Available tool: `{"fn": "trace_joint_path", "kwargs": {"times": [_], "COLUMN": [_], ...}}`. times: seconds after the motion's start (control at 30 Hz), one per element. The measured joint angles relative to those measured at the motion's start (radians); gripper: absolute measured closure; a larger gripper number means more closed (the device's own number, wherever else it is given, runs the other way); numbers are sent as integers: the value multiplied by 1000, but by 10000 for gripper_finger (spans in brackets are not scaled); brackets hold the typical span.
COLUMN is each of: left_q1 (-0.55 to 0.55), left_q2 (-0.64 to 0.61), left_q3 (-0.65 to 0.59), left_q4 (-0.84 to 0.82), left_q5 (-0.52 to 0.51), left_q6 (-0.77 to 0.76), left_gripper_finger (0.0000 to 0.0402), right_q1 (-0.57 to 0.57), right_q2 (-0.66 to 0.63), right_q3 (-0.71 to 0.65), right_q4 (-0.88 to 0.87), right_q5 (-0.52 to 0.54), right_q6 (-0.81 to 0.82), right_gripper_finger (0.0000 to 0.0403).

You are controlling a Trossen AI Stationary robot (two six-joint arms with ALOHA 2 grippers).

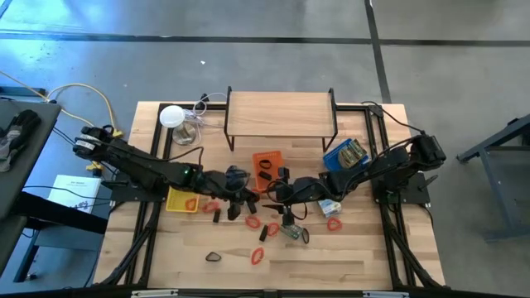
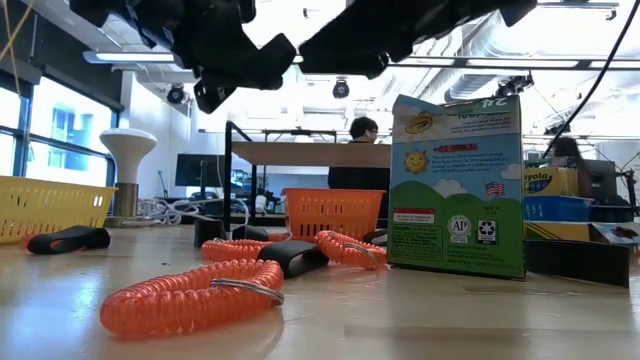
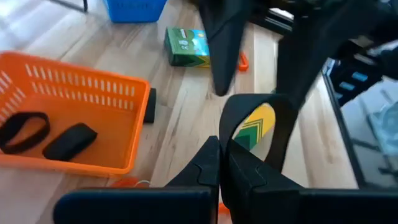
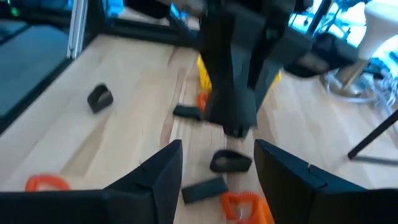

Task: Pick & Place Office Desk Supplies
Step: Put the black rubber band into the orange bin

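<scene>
The left gripper is closed tight on a black strap loop and hovers over mid-table, just at the orange tray's seven o'clock. The right gripper stands open with nothing between its fingers, facing it from three o'clock above loose pieces. As for progress — two black pieces already lie in the orange tray and something red in the yellow tray. Much remains: orange coils, black clips and a green packet lie scattered on the wooden table toward six o'clock. By this showing, the sorting is under halfway.
</scene>
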Motion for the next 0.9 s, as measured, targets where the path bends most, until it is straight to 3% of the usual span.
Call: {"fn": "trace_joint_path", "kwargs": {"times": [0.3, 0.53, 0.6, 0.73, 0.9], "left_q1": [10, 34, 39, 43, 43], "left_q2": [0, 0, 0, 0, 0], "left_q3": [0, 0, 0, 0, 0], "left_q4": [0, 0, 0, 0, 1], "left_q5": [35, 30, 30, 30, 30], "left_q6": [-12, -3, 6, 7, 7], "left_gripper_finger": [401, 401, 401, 401, 401], "right_q1": [-30, -44, -43, -43, -43], "right_q2": [0, 0, 0, 0, 0], "right_q3": [0, 0, 0, 0, 0], "right_q4": [68, 82, 89, 96, 96], "right_q5": [-23, -196, -180, -46, -29], "right_q6": [0, 2, -3, -7, -34], "right_gripper_finger": [225, 227, 227, 227, 227]}}
